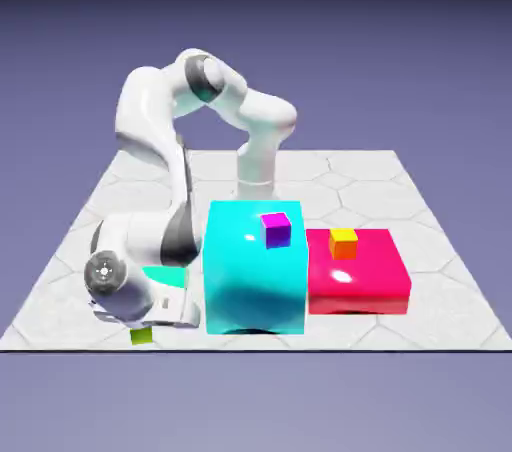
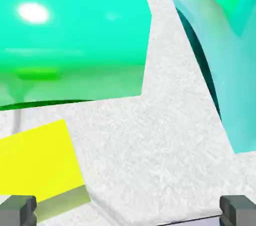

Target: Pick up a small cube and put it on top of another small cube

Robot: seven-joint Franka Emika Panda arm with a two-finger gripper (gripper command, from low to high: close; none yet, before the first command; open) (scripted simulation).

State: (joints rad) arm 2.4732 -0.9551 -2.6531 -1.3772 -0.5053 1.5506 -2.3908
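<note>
Claw (image 2: 128,211) spread wide, nothing gripped, near lime-yellow cube (image 2: 42,162); left of cyan block (image 1: 254,275) in exterior view.

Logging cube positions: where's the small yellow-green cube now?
In the exterior view, the yellow-green cube sits toward the left, near the table's front edge, just below the robot's hand.

We saw bright, hard light in both views, with white glints on the cyan block (image 1: 255,270) and the red block (image 1: 357,273). The backdrop (image 1: 256,70) darkened to black at its top. In the hand view, the pale tabletop (image 2: 145,155) looked nearly washed out.
</note>
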